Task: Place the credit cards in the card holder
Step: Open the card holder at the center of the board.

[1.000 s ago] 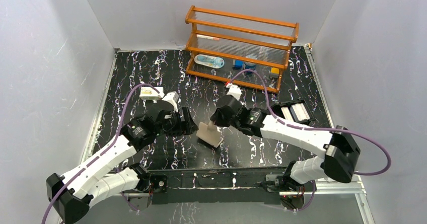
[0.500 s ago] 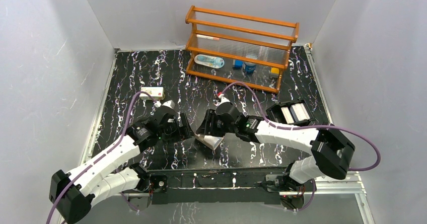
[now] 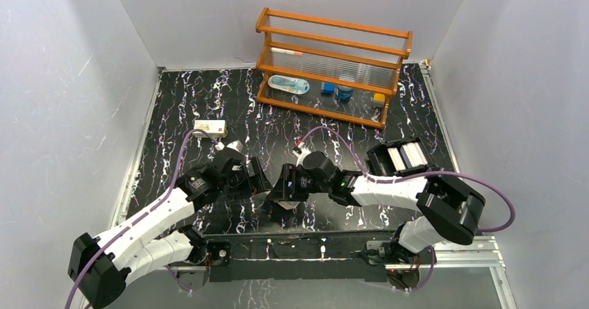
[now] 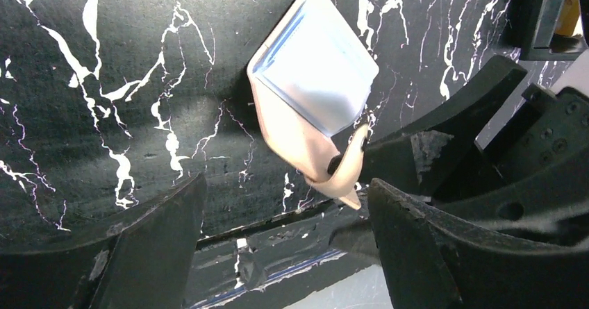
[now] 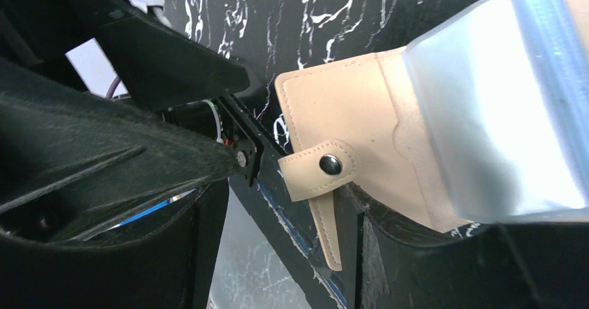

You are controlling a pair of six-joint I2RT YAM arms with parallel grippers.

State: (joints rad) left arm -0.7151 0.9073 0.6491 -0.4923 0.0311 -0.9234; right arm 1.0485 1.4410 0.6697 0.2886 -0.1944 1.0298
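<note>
Black marbled bench (image 3: 180, 101), items left to right. Left gripper (image 4: 286, 184): jaws wide, empty, just short of the card holder. Tan card holder (image 4: 281, 132): lying open between both grippers, no card in its light blue clear sleeves; yellowish card not seen. Right gripper (image 5: 299, 184): jaws apart, snap tab (image 5: 319, 166) between them. Step, judged: no card lodged yet; next calls for opening the holder fully, then bringing the first.
</note>
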